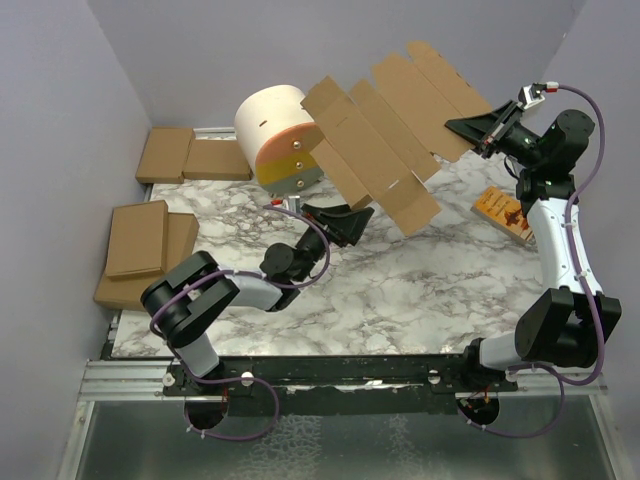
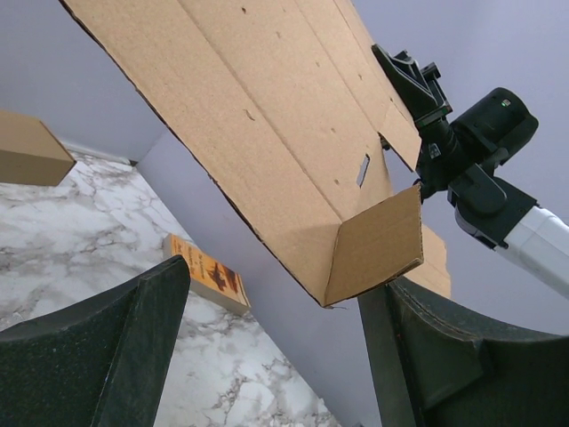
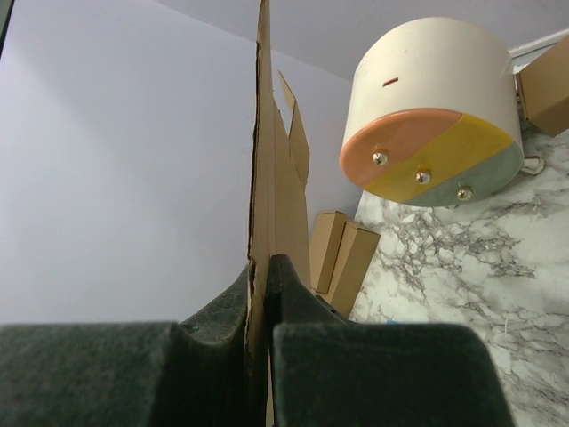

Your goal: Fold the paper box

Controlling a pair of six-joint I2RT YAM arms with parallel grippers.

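The paper box (image 1: 390,130) is a wide brown die-cut sheet with flaps and slots, held up in the air over the back of the table. My right gripper (image 1: 472,130) is shut on its right edge. In the right wrist view the sheet (image 3: 267,178) stands edge-on, clamped between the two fingers of that gripper (image 3: 263,280). My left gripper (image 1: 352,222) is open and empty just below the sheet's lower flap. In the left wrist view the sheet (image 2: 267,116) spans the top, and its folded corner flap (image 2: 378,245) hangs above the gap between the open fingers (image 2: 107,356).
A white cylinder (image 1: 275,135) with an orange, yellow and green face lies at the back, behind the sheet. Ready-made brown boxes are stacked at the left (image 1: 140,240) and back left (image 1: 195,155). An orange booklet (image 1: 500,210) lies on the marble table (image 1: 400,300) at the right.
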